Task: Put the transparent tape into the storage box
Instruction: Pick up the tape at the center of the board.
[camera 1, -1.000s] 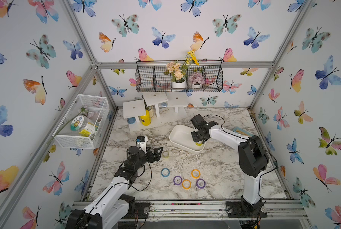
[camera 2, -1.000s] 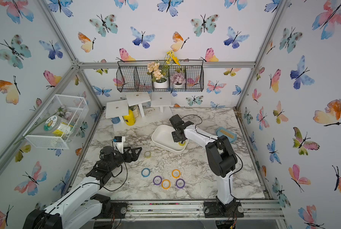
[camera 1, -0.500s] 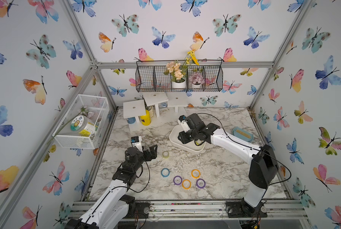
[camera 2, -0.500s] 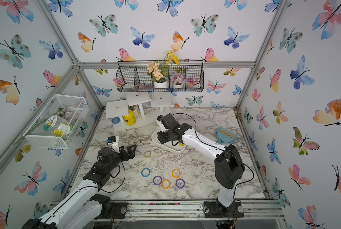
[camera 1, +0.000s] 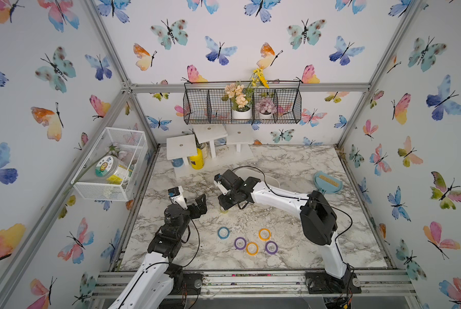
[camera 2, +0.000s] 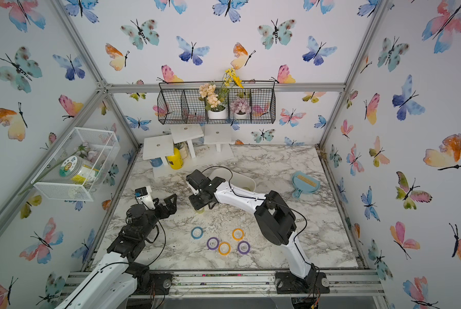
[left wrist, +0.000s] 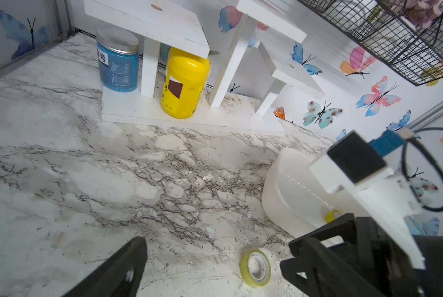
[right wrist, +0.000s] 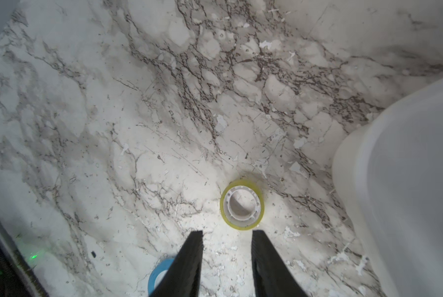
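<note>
A yellow-green roll of transparent tape (right wrist: pixel 242 204) lies flat on the marble beside the storage box (right wrist: pixel 408 180). My right gripper (right wrist: pixel 226 232) hovers open just short of it, nothing between its fingers. In both top views this gripper (camera 1: pixel 225 207) covers most of that roll (camera 1: pixel 224 212). My arm hides much of the white box (camera 1: pixel 273 182). A second yellow-green roll (left wrist: pixel 332 215) rests inside the box (left wrist: pixel 287 195). Blue (camera 1: pixel 224 232), orange (camera 1: pixel 264 234) and purple (camera 1: pixel 240 243) rolls lie nearer the front. My left gripper (camera 1: pixel 201 203) stands wide open left of the yellow-green roll (left wrist: pixel 255 268).
A blue dustpan (camera 1: pixel 327 183) lies at the right. A white stepped stand (camera 1: pixel 197 141) with a yellow jar (camera 1: pixel 196 159) and a blue jar stands at the back. A white mesh basket (camera 1: pixel 111 163) hangs left and a black wire basket (camera 1: pixel 242 107) on the back wall.
My right gripper has swung from above the storage box out to the left and down over the yellow-green roll on the table. My left gripper has shifted slightly and stays open.
</note>
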Controlling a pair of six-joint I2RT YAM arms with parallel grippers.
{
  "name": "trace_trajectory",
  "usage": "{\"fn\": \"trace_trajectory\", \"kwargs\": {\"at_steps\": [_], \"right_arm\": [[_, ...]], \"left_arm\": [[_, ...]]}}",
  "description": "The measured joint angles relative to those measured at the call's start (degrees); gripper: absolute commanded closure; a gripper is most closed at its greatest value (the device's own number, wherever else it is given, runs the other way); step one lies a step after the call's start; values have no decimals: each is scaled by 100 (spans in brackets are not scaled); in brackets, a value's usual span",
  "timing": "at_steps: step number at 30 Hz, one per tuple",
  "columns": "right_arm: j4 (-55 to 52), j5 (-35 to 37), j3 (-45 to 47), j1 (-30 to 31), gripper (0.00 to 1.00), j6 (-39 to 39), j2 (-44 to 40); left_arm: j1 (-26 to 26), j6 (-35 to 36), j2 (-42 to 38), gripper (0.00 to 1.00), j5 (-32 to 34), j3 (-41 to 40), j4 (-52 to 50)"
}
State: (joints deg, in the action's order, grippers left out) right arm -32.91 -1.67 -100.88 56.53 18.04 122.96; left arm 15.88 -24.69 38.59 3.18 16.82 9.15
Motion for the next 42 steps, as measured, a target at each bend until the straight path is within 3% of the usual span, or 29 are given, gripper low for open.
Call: {"fn": "trace_trajectory", "kwargs": {"at_steps": [7, 23, 42], "right_arm": [[-210, 354, -155, 4, 68, 63, 380], [-236, 439, -614, 7, 73, 85, 887], [-249, 437, -542, 7, 76, 109, 938]], "left_arm": [[0, 0, -7, 1, -2, 0, 0], [0, 2, -7, 1, -2, 0, 0], [0, 2, -7, 1, -2, 0, -2]]}}
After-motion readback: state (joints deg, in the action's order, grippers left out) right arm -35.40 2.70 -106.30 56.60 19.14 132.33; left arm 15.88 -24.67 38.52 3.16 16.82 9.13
